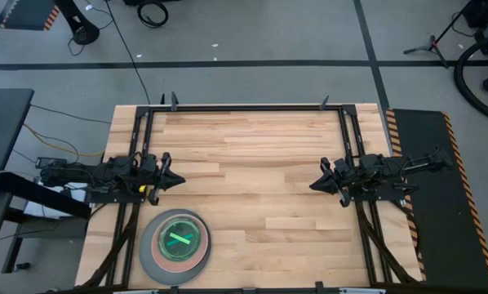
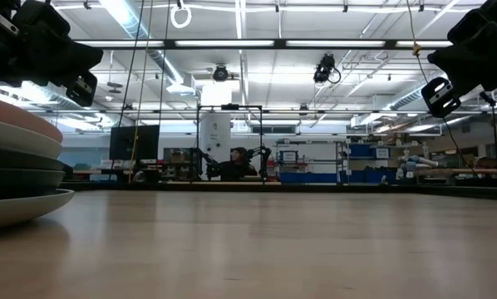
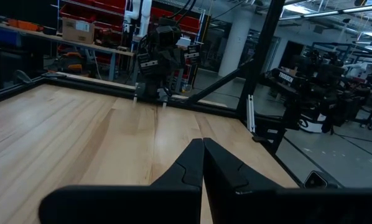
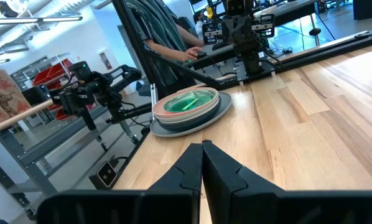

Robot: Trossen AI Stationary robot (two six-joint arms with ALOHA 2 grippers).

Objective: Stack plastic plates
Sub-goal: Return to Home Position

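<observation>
Plate stack [image 1: 175, 243] sits at the wooden bench's [image 1: 260, 155] front-left corner. Left gripper [image 1: 177, 181] and right gripper [image 1: 315, 185] hover over opposite side edges, fingers together. A person [image 4: 164, 31] is beyond the bench.

Grey plate [image 1: 157, 274], salmon pink plate [image 1: 155, 255] and green plate [image 1: 177, 239] lie on a pale wood-grain table [image 1: 260, 163].

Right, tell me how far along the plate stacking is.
Done, it looks: the plates sit in one stack on the left side of the table, beside the left arm, with the large grey plate at the bottom and the lime green plate on top. In hand: nothing; the left gripper and right gripper hang at the table's sides, fingers shut and empty. Left: no loose plate shows, so probably only parking the arms.
</observation>
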